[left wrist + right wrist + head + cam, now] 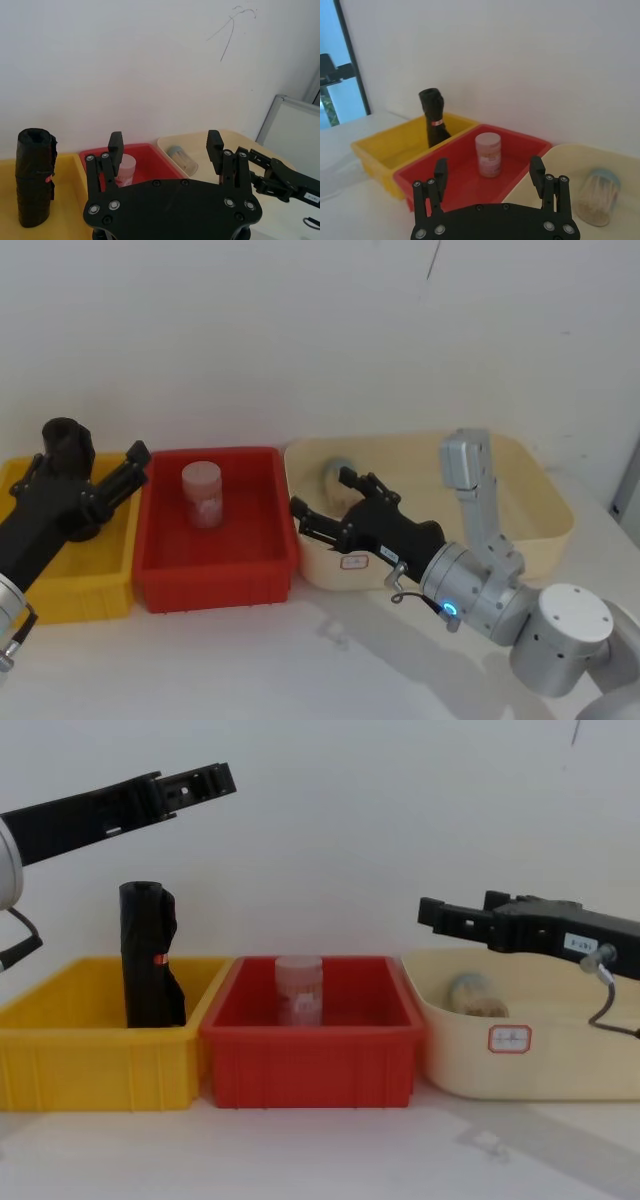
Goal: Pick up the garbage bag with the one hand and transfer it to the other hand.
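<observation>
The right claw (490, 177) hangs in the foreground, its two black fingers (440, 170) spread wide with nothing between them. Beyond it sits a red bin (520, 145) with a pale pink jar (488, 155) standing upright inside. Next to that, a yellow bin (385, 145) holds the garbage bag (433, 116), upright, a small red mark on it. A cream tub (570, 152) holds a clear jar of sticks (598, 196).

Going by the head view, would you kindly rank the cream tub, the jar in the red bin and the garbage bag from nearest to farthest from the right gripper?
From the right gripper:
1. Cream tub, directly beneath it.
2. Jar, in the middle red bin.
3. Garbage bag, in the far-left yellow bin.
</observation>
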